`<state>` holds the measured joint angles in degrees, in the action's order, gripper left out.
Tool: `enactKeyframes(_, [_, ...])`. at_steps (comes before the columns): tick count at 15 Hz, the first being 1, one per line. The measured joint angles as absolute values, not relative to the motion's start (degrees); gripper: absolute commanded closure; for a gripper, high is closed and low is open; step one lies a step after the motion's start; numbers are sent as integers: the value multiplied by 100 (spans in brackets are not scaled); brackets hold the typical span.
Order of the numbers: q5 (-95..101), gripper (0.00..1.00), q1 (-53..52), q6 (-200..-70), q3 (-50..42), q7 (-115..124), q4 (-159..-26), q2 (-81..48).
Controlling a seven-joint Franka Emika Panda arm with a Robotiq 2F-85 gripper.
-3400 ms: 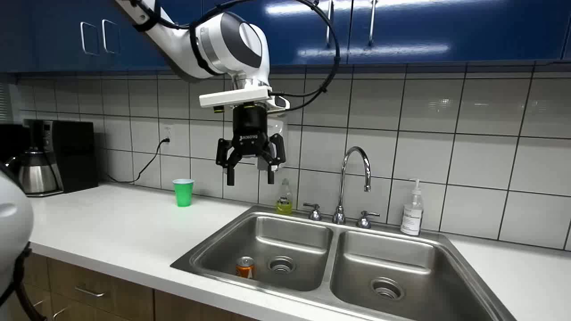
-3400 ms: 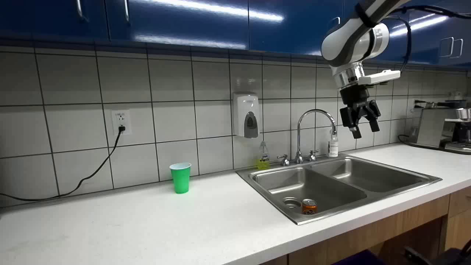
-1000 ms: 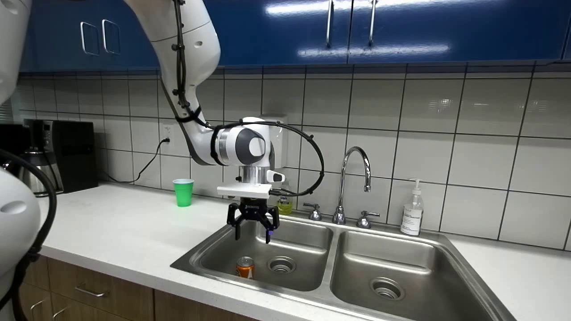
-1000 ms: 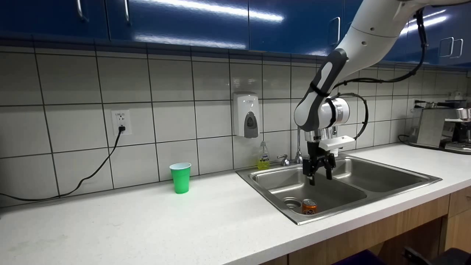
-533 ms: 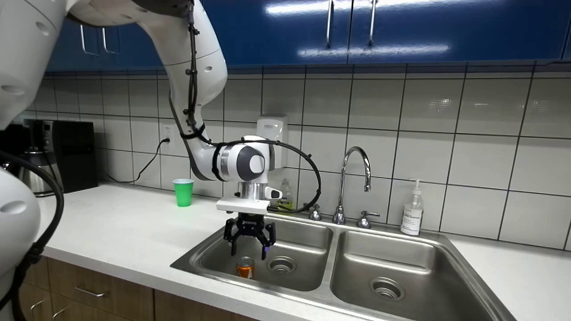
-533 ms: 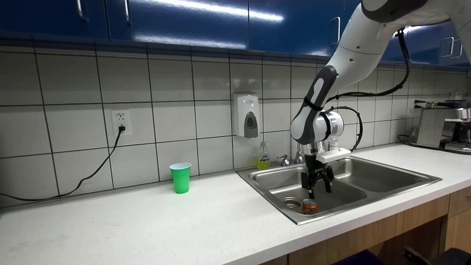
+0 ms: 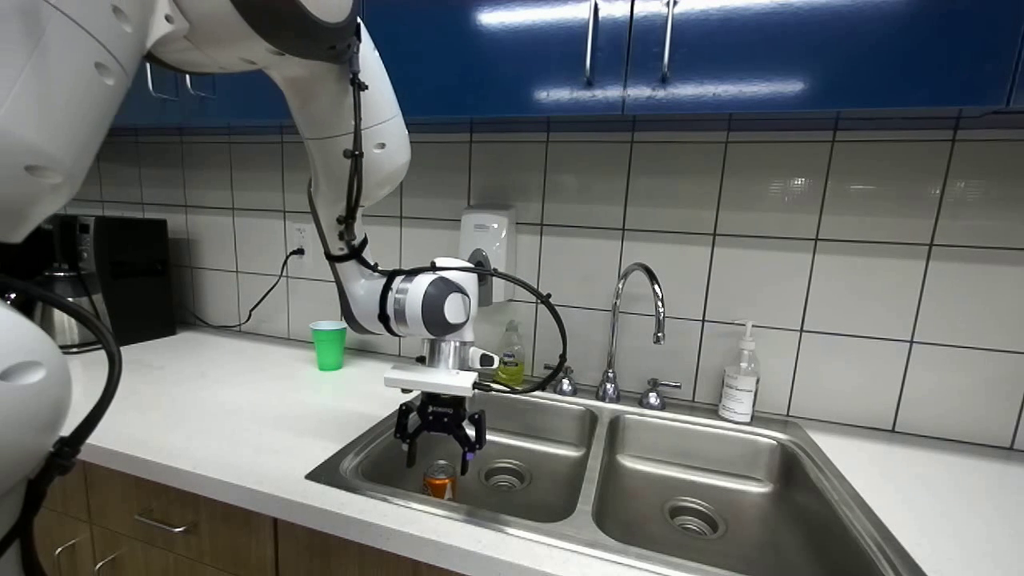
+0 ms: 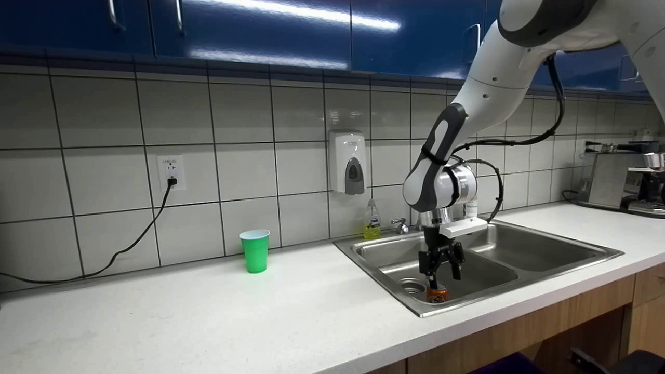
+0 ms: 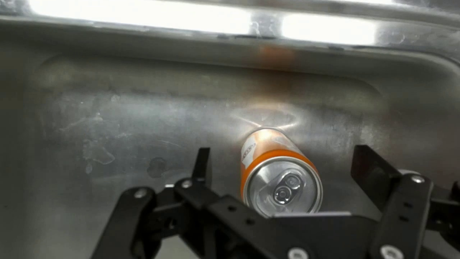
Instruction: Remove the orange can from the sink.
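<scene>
The orange can (image 9: 280,174) is standing upright in the left basin of the sink (image 7: 552,534), toward its near side. The tool (image 7: 438,466) is hanging over it, spread wide and holding nothing. In the wrist view the fingers (image 9: 370,172) are sitting either side of the metal top, a gap showing on both; whether the tips are reaching below the lid, I am not able to tell. The step in hand is looking like lining up the grasp: it is calling for a straight, centred drop, then an even squeeze on the can's body, since thin metal is probably going to dent.

The sink's near rim is running close by, so a straight lift is looking safer than a sideways pull. The divider (image 7: 594,472) is bounding the basin on the right, the faucet (image 7: 614,328) is standing on the far side, and the soap bottle (image 8: 372,222) is sitting far left. Open room is lying upward, then left over the desk (image 7: 200,416), on the near side of the green cup (image 7: 329,348).
</scene>
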<state>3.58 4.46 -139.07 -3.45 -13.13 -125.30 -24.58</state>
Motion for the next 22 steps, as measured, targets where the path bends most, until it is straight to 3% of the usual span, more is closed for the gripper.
enactKeyframes(22, [320,0,629,-13917,-172,-1434,-11929,-3249])
